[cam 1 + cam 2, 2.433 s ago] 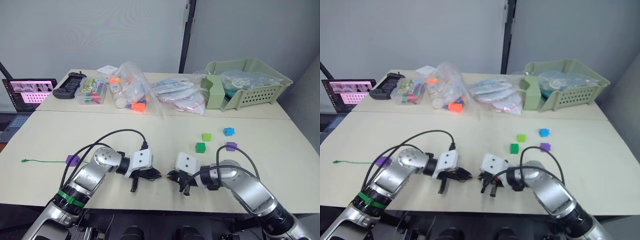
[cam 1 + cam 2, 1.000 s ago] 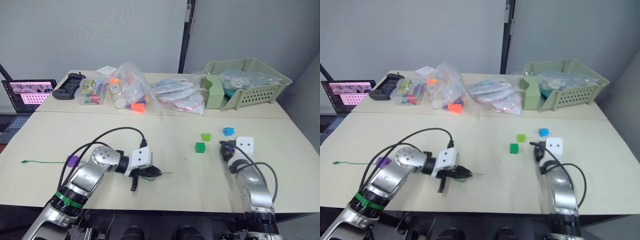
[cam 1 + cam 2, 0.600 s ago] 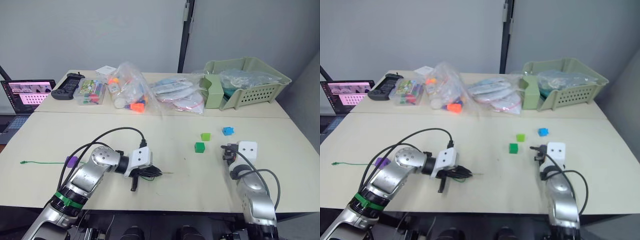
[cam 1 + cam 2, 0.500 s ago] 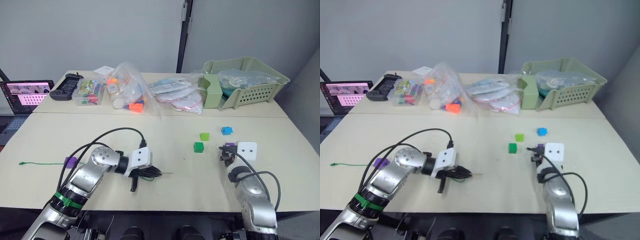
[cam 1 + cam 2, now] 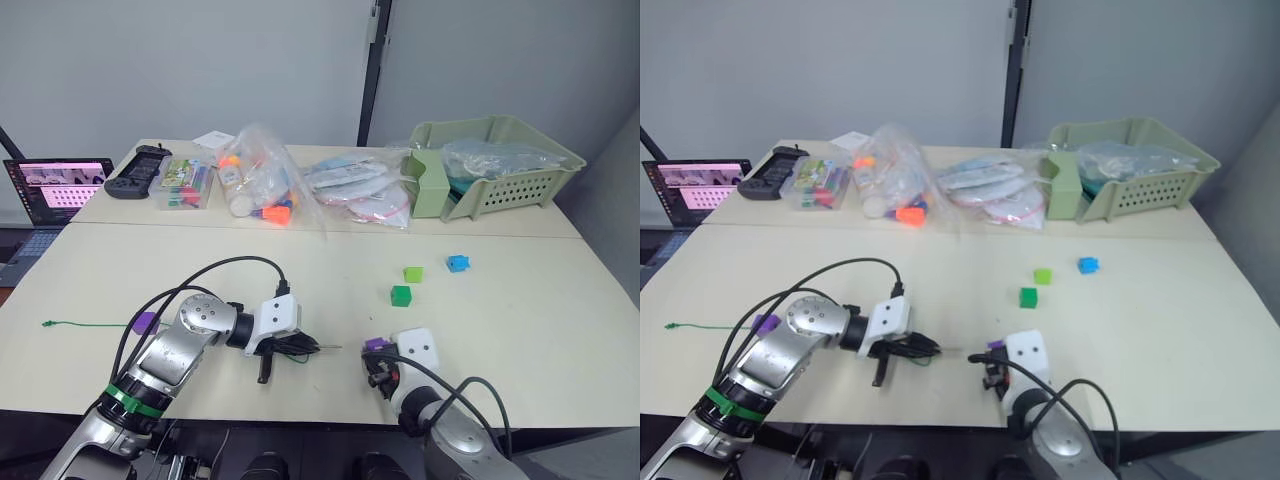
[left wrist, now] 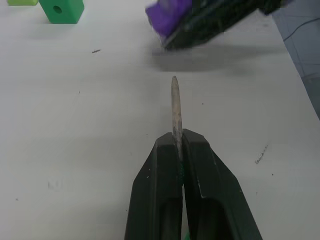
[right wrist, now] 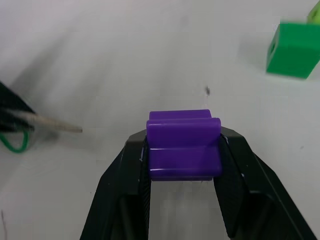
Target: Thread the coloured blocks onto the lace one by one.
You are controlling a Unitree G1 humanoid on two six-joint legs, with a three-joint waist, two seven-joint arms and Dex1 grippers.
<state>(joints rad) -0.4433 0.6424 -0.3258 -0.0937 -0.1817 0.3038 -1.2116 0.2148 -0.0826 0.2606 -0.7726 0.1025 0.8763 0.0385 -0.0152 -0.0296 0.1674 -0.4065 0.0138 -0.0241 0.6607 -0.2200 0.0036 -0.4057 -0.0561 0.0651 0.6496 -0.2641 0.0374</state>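
Near the table (image 5: 560,330) front edge, the left end effector (image 5: 312,347) pinches the lace (image 6: 175,107) by its stiff tip, facing the right end effector (image 7: 184,150), clamped on a purple block (image 7: 183,148) just beside it.

The left arm is bent low over the table, its forearm angled inward, and the left gripper (image 5: 296,346) is closed with its fingers (image 6: 160,190) pressed together, pointing toward the right side. The right arm is drawn in close, and the right gripper (image 5: 376,352) is clamped, pointing across the left one's line, the two near but apart.
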